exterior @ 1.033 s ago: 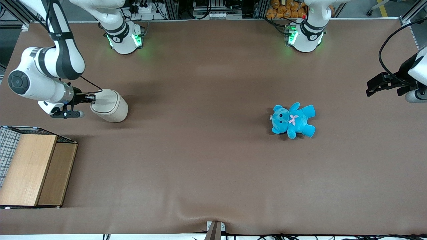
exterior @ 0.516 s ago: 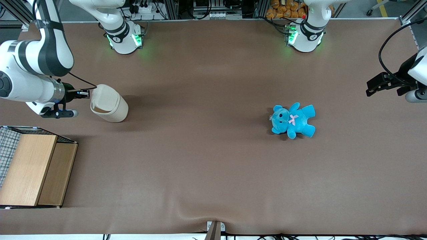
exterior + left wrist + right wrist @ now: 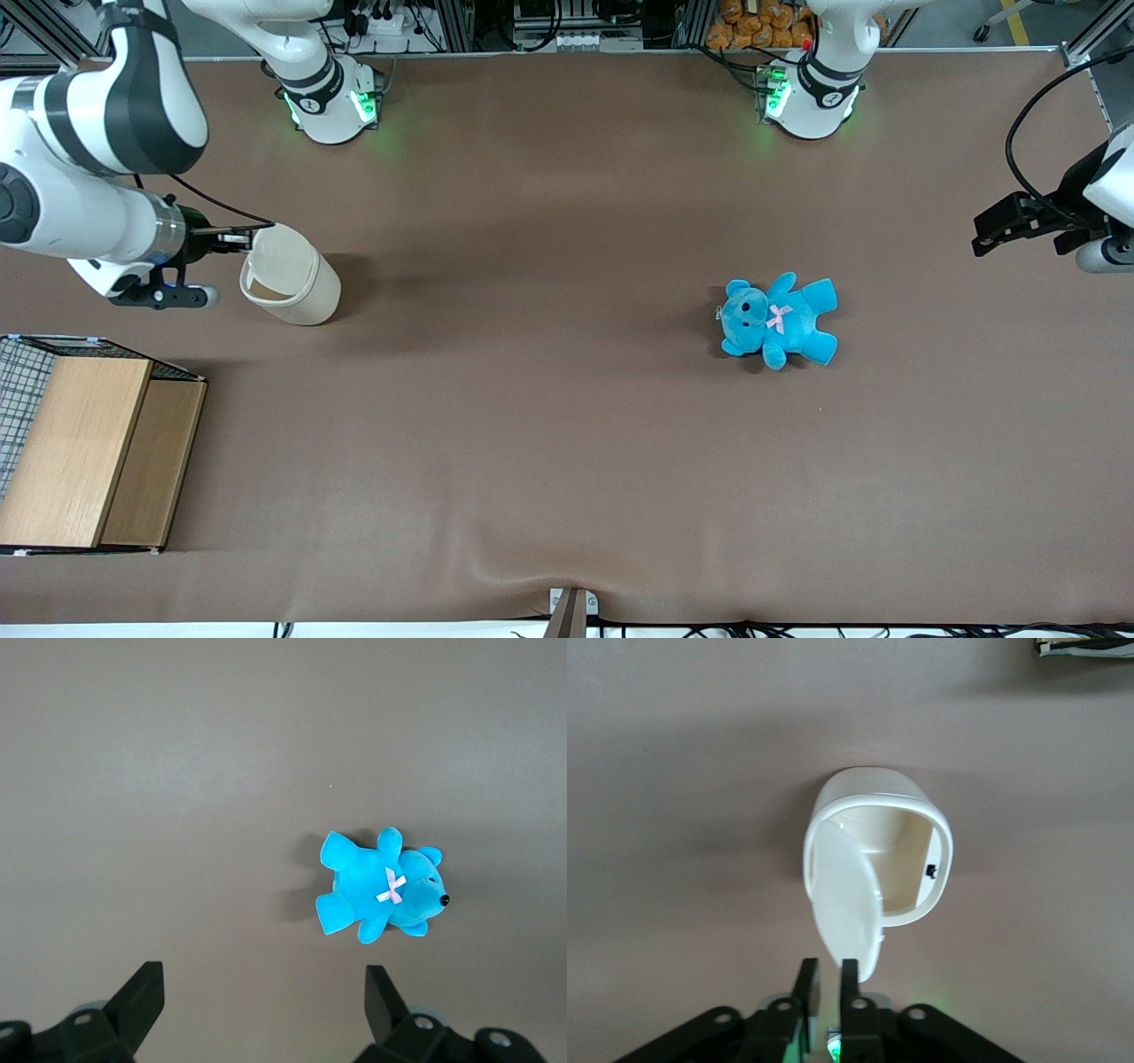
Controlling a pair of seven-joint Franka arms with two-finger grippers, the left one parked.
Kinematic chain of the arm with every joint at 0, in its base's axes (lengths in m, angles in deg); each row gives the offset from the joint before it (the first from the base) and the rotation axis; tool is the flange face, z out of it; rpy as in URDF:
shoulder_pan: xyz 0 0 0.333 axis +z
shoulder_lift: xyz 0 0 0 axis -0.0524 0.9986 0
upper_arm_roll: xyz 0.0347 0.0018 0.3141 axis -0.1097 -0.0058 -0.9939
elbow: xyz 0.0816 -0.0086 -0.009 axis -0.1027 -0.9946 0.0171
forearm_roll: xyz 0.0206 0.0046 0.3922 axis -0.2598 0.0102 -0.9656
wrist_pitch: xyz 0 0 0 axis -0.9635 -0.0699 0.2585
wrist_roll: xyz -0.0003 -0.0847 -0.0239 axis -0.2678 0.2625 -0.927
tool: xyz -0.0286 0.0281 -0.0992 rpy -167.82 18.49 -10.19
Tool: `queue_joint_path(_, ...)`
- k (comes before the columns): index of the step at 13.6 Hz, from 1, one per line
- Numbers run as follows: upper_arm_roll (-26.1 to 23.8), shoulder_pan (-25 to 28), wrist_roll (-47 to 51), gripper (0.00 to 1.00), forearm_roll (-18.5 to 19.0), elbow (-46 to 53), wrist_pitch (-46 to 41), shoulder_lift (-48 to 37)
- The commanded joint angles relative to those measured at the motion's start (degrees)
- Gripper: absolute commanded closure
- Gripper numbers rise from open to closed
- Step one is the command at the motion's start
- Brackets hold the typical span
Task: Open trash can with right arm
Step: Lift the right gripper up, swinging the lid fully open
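Tabletop (image 3: 567, 399): trash can (image 3: 292, 285) beside gripper (image 3: 239, 237).

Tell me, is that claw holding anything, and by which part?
The gripper holds nothing; it is just beside the free edge of the trash can lid, which stands swung open.

right arm (image 3: 89, 177): bent, wrist level | gripper (image 3: 237, 237): low over table, fingers (image 3: 806, 985) nearly together

Cream-white trash can (image 3: 292, 288) with its flip lid (image 3: 846, 908) swung up.
It stands on the brown table toward the working arm's end; the right arm's gripper (image 3: 829, 973) sits at the lid's edge, fingers nearly together.
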Motion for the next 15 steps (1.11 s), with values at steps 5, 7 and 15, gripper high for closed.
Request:
queue_joint_path(5, -2.2, -1.2, -0.1, 0.0, 0.0, 10.3, -1.8, 1.1)
queue_joint_path(7, -2.2, -1.5, 0.0, 0.0, -0.1, 13.9, -2.9, 1.1)
queue_joint_path(15, -1.2, -2.3, -0.3, 0.0, -0.4, 23.2, -8.1, -0.5)
